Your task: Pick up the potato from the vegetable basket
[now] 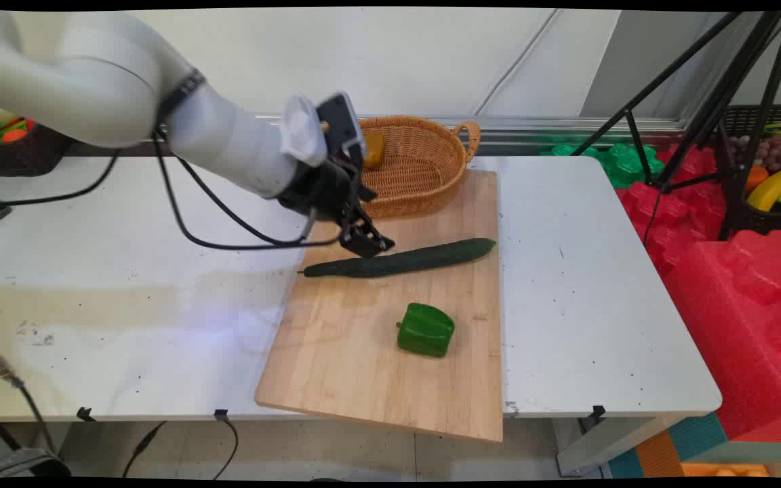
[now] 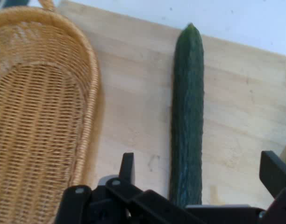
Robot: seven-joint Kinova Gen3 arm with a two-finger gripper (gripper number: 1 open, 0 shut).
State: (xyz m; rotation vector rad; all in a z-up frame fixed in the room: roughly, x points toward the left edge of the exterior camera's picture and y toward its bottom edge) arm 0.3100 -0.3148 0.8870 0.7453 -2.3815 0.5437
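While its fingers stand wide apart and empty, the gripper [image 1: 367, 242] hangs low over the left part of a long cucumber [image 1: 401, 259] that lies crosswise on a wooden cutting board [image 1: 377, 366]. Seen from the hand, the cucumber [image 2: 187, 116] runs straight up between the two fingers, one black finger [image 2: 127, 167] to its left and the other at the picture's right edge, neither visibly touching the dark skin. A wicker basket [image 1: 424, 173] sits at the board's far end, just beside the gripper, with a brownish item inside it that is too hidden to name. A green bell pepper [image 1: 425, 329] rests nearer the board's front edge, well apart from the cucumber. The board lies on a white table [image 1: 587, 305].

By the look of it, the hand is only passing over the cucumber. To grasp it well, the fingers would need to come down evenly on either side so the rounded body sits centred between them and does not roll away on the smooth wood. With a hold set toward the stem end rather than the middle, a long vegetable like this may tip once lifted. The basket's rim is close enough on one side to be worth clearing.
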